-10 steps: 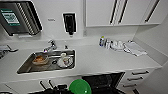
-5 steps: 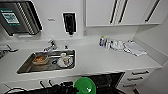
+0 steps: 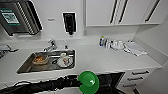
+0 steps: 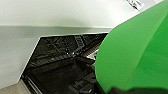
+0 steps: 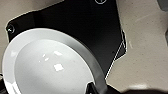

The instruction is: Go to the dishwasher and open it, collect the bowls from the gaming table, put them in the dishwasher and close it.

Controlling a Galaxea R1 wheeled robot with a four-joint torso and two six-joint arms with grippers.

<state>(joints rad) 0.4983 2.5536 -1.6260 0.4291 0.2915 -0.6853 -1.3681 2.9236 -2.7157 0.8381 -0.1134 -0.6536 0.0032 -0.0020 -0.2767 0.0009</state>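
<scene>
One green bowl (image 3: 89,82) hangs at the end of the left arm, which reaches in from the left along the front edge of the white table (image 3: 105,61); the bowl sits just above the dark open mouth of the dishwasher (image 3: 113,82), below the table edge. In the left wrist view the same green bowl (image 4: 135,50) looms close over the dishwasher (image 4: 57,62), whose dark interior shows wire racks; the left claw grips the bowl at its rim, though its fingers cannot be made out. In the right wrist view one white bowl (image 5: 47,67) is carried by the right claw, clamped at its rim, above a speckled pale floor (image 5: 145,50). On the table, one steel sink (image 3: 27,68) holds one bowl with orange scraps (image 3: 39,60) and one mug on a plate (image 3: 65,60). One black dispenser (image 3: 69,23) hangs on the wall above. To the right of the dishwasher are white drawers (image 3: 140,75) with bar handles.
</scene>
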